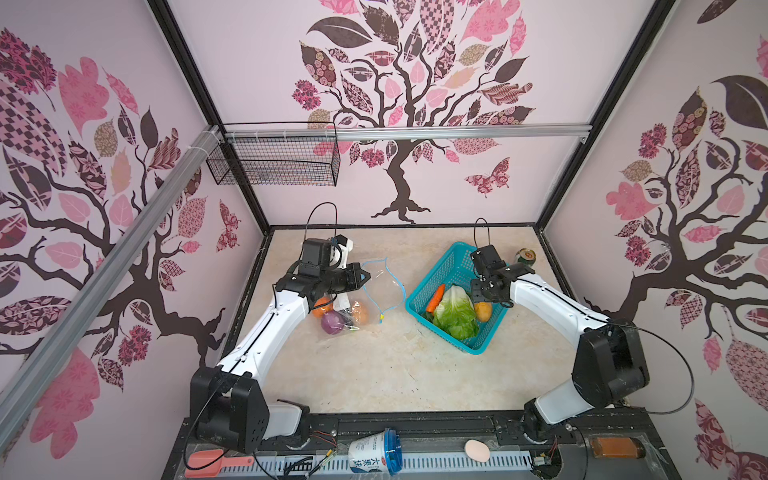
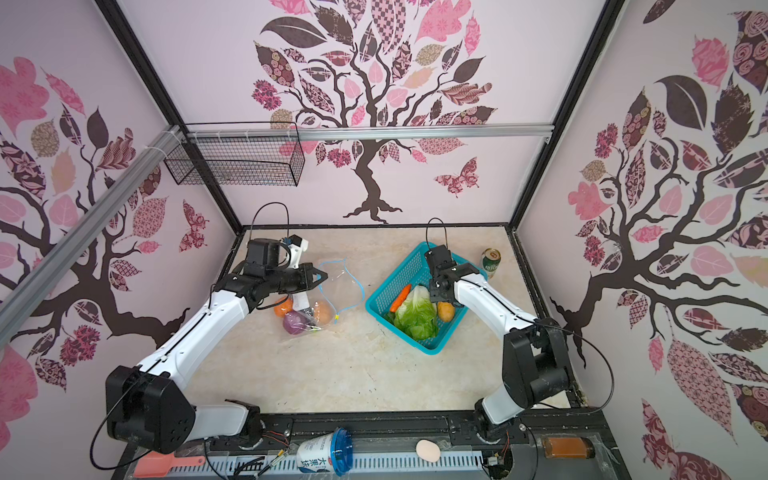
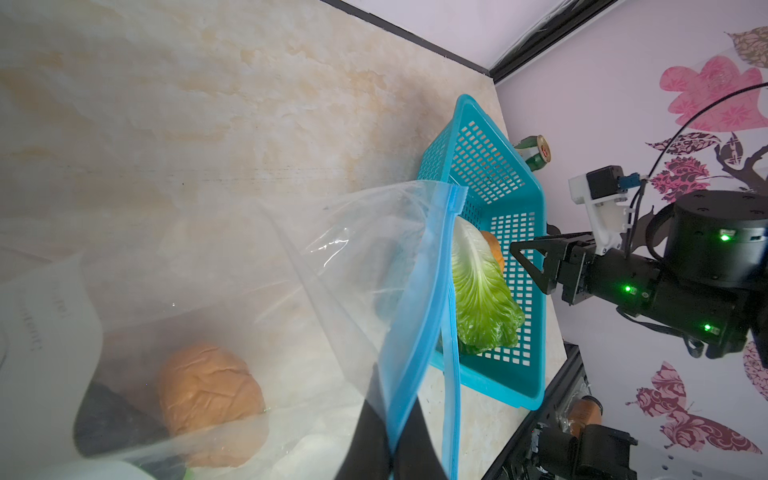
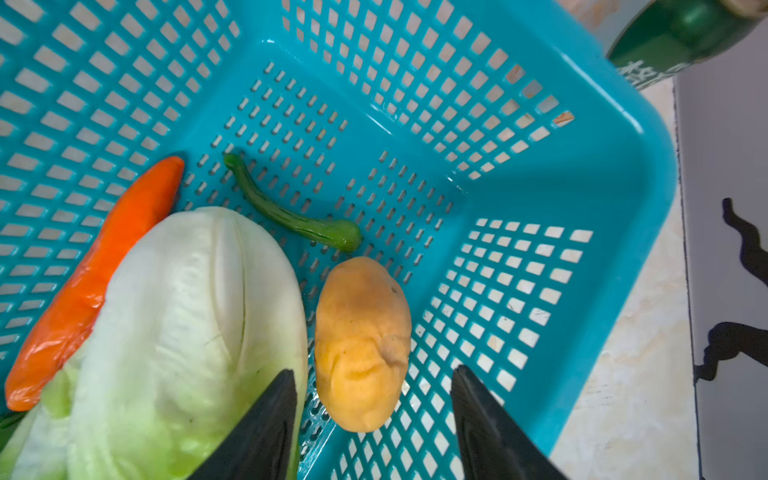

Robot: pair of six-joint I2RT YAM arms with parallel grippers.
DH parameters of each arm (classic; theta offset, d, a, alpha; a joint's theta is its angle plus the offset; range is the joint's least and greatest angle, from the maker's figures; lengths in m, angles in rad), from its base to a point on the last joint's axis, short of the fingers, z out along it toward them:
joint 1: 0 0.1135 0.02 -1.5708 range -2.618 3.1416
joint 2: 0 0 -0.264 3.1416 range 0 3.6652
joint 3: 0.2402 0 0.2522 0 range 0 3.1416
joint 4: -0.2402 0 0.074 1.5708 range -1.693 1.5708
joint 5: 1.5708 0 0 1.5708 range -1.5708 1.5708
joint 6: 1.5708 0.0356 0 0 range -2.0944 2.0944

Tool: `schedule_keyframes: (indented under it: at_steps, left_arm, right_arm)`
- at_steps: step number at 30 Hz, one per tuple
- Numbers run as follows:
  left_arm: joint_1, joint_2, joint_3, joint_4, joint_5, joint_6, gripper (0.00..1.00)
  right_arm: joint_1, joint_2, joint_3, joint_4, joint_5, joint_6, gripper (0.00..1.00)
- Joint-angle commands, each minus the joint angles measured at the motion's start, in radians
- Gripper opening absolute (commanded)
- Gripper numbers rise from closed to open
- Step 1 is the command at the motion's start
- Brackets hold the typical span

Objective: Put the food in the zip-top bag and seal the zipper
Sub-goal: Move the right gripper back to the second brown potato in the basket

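Observation:
The clear zip-top bag [image 1: 376, 286] lies left of centre, its blue zipper [image 1: 400, 282] curved wide, with the yellow slider [image 1: 380, 319] at the near end. My left gripper [image 1: 362, 276] [image 3: 392, 415] is shut on the blue strip at the mouth. Inside the bag lie a purple onion [image 1: 332, 322], an orange pumpkin [image 1: 321, 308] and a tan bread bun [image 3: 208, 399]. My right gripper [image 4: 372, 372] hangs open inside the teal basket [image 1: 455, 266]. One finger stands on each side of a yellow-tan potato [image 4: 361, 340], beside the cabbage [image 4: 187, 316], a carrot [image 4: 95, 282] and a small green piece [image 4: 291, 216].
A green can [image 1: 527, 255] stands behind the basket near the right wall. A black wire basket [image 1: 274, 160] hangs on the back wall. On the front rail lie a pink scoop [image 1: 212, 461], a yogurt cup [image 1: 376, 451], a pale egg shape [image 1: 477, 450] and a bottle [image 1: 615, 446].

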Motion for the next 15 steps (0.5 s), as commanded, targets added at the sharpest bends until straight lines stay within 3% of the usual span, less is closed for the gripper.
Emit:
schedule_keyframes:
  at_steps: [1,15]
  left_arm:
    - [-0.005,0.0,-0.021,0.022,0.012,-0.001,0.0]
    - [-0.004,0.006,-0.021,0.02,0.009,0.001,0.0]
  right_arm:
    - [-0.009,0.053,-0.007,-0.003,-0.038,0.002,0.62]
    - [-0.046,0.159,-0.037,0.01,-0.058,0.012,0.71]
